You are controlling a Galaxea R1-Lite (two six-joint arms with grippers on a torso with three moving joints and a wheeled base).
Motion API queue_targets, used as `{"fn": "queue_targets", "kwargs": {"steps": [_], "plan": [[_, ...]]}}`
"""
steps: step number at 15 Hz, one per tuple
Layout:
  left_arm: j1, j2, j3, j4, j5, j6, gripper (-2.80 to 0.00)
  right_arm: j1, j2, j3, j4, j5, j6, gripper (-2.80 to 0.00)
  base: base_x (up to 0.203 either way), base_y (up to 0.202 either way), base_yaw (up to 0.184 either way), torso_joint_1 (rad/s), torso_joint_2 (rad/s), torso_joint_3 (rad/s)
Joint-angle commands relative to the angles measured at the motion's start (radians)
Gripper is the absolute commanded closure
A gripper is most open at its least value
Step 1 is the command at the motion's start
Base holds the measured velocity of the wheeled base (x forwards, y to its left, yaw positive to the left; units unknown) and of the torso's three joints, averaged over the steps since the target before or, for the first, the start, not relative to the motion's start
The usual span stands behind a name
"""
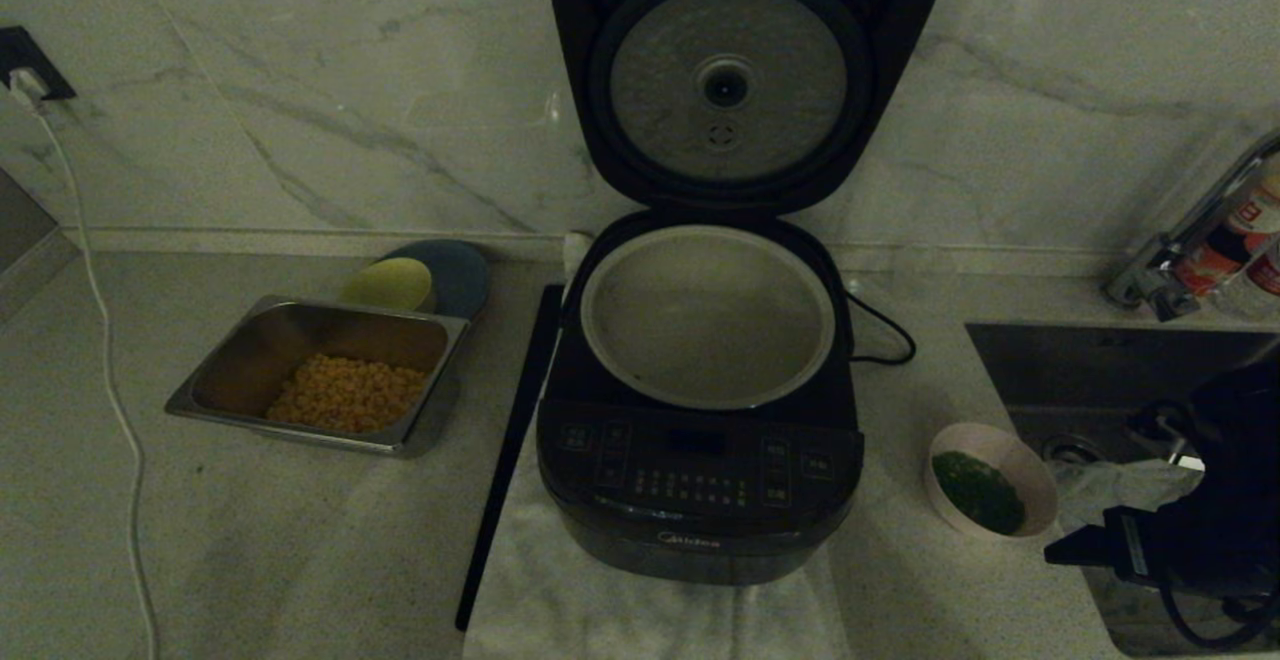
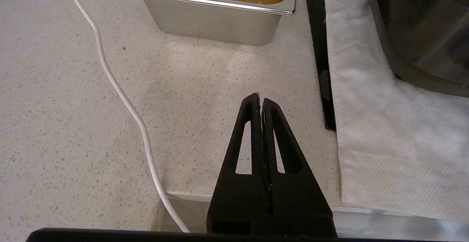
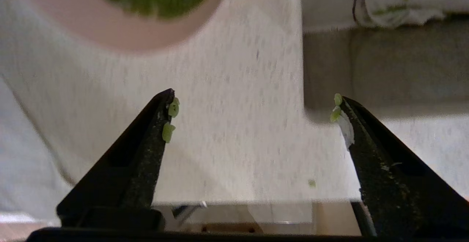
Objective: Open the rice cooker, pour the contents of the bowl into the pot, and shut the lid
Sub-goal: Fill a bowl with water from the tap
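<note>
Marble-backed speckled worktop. Bowl of chopped greens sits right of the rice cooker, whose lid stands up, pot bare. Right claw, spread wide and holding nothing, hangs just right of the bowl, nearer arm. Left claw, pinched together, is parked at the counter's near edge.

From the head camera you look steeply down on the counter, the rice cooker at centre frame. Your left wrist camera sits low behind its claw, close to the counter, sharing the steel tray at upper frame. Your right wrist camera hangs closer, sharing the bowl at upper left and the sink's edge.
</note>
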Motion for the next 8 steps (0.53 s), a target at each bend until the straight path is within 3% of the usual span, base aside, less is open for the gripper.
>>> {"fn": "queue_targets", "kwargs": {"steps": [1, 8], "plan": [[0.0, 0.0, 0.0, 0.0, 0.0, -0.001, 0.0, -0.006, 0.062, -0.004, -0.048, 0.002, 0.027, -2.8, 0.0, 0.0, 0.0, 0.0, 0.0, 0.0], [0.0, 0.0, 0.0, 0.0, 0.0, 0.0, 0.0, -0.006, 0.12, -0.078, -0.081, 0.01, 0.078, -2.8, 0.0, 0.0, 0.0, 0.0, 0.0, 0.0]]}}
